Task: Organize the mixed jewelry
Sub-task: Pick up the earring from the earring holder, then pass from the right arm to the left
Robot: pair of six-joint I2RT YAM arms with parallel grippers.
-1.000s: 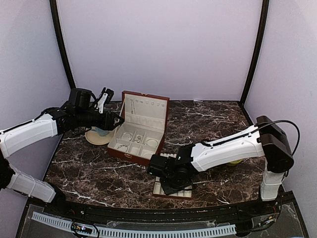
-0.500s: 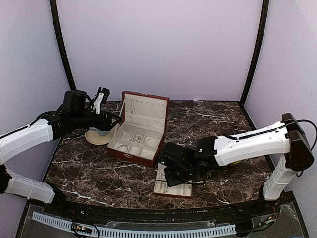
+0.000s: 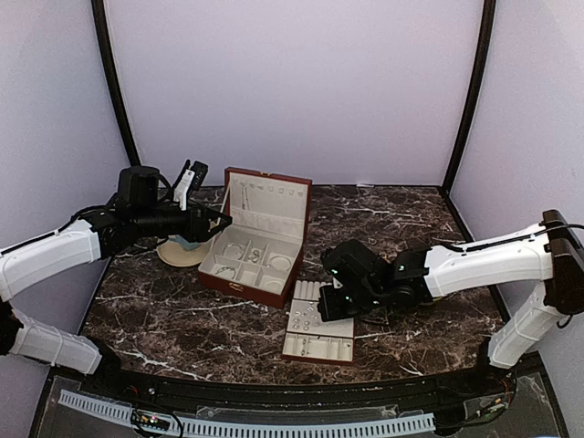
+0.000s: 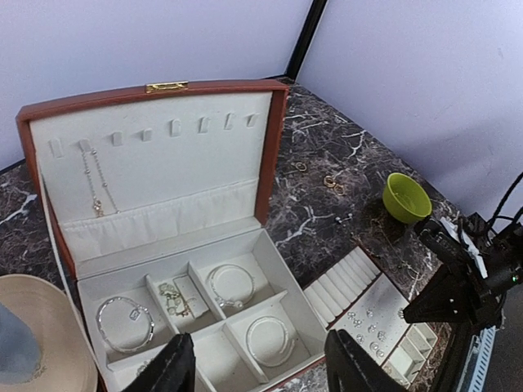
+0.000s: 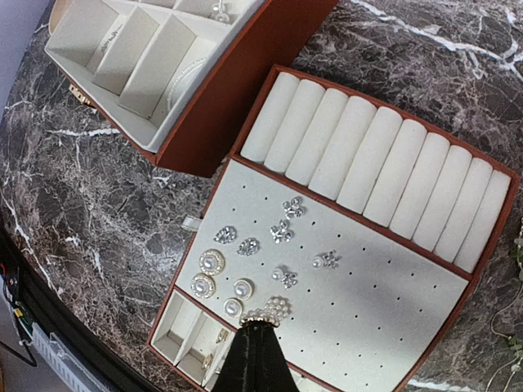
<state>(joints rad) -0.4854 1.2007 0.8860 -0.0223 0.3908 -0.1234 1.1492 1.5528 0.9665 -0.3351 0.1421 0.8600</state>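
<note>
Marble, dark and white-veined, the table [image 3: 411,219] carries an open reddish-brown, cream-lined box [image 3: 239,285] at 10 o'clock and a flat cream slotted tray [image 3: 307,292] at 6 o'clock. Your left tool [image 4: 260,335] hangs released over the box; your right tool [image 5: 257,335] is clenched to a point above the tray, nothing visible in it. Thin silvery hoop bracelets [image 4: 231,284] lie in the box: stiff, light, probably slippery, so pinch across the wire. Pearl and crystal studs [image 5: 211,262] dot the tray; tiny loose rings [image 4: 331,181] lie at 10 o'clock from the lime-green bowl [image 4: 406,198]. Lift those gently.

right gripper [image 5: 255,347]: cut off at bottom edge | loose pieces [image 4: 331,181]: possibly rings, too small
</note>
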